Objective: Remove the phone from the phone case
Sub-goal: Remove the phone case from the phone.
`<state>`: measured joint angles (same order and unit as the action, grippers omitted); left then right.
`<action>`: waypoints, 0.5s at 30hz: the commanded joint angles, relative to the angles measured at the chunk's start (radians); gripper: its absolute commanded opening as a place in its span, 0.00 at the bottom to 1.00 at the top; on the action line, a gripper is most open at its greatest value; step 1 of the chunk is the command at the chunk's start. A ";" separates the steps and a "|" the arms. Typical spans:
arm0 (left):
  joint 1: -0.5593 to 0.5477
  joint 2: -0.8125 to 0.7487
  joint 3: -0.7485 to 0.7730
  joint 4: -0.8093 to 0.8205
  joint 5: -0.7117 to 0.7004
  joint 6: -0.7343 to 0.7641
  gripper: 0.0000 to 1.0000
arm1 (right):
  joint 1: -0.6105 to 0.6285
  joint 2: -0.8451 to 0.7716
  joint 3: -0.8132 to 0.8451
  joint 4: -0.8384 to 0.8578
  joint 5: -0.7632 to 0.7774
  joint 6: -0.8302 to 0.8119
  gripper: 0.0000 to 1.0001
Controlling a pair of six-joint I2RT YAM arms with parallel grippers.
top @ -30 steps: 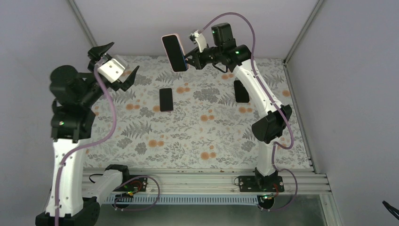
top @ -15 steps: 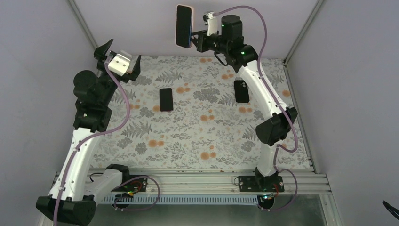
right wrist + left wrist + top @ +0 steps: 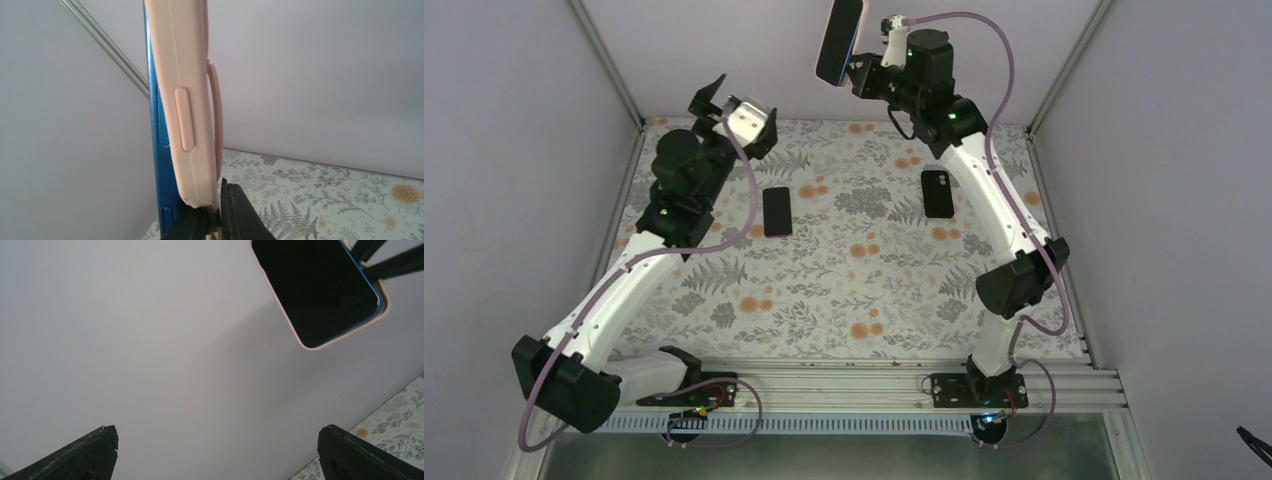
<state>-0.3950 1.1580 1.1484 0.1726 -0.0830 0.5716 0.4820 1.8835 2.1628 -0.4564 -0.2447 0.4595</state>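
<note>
the right gripper [image 3: 860, 74] is pinched tight on the long side edge of the pink case [image 3: 189, 100] near its lower end, its two black fingers [image 3: 235, 215] closed together on the thin lip there. the phone [image 3: 159, 165] sits in the case, its blue edge showing along the left of the pink shell in the right wrist view. the pair stands nearly upright, held high in front of the back wall [image 3: 754, 50], above the far edge of the table [image 3: 844, 290].

the left gripper [image 3: 735, 118] is spread wide with nothing between its fingers. it is raised over the far left corner of the table and is well apart from the cased phone. from its wrist view the dark screen hangs up and to the right of the open jaws.

a black phone [image 3: 776, 211] and a second dark phone [image 3: 938, 193] lie flat on the table.
</note>
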 commanded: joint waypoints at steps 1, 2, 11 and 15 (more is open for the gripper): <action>-0.072 0.046 0.031 0.122 -0.135 0.101 0.98 | -0.005 -0.122 -0.037 0.104 -0.005 0.091 0.03; -0.088 0.060 0.038 0.134 -0.146 0.113 0.98 | -0.004 -0.132 -0.053 0.111 -0.014 0.102 0.03; -0.283 0.252 0.096 0.451 -0.324 0.321 0.95 | -0.006 -0.130 -0.058 0.125 -0.077 0.149 0.03; -0.329 0.329 0.109 0.575 -0.342 0.381 0.95 | -0.007 -0.121 -0.044 0.114 -0.067 0.128 0.03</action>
<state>-0.6926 1.4384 1.2232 0.5537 -0.3637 0.8555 0.4820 1.7706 2.0933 -0.4187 -0.3031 0.5785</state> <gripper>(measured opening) 0.954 0.060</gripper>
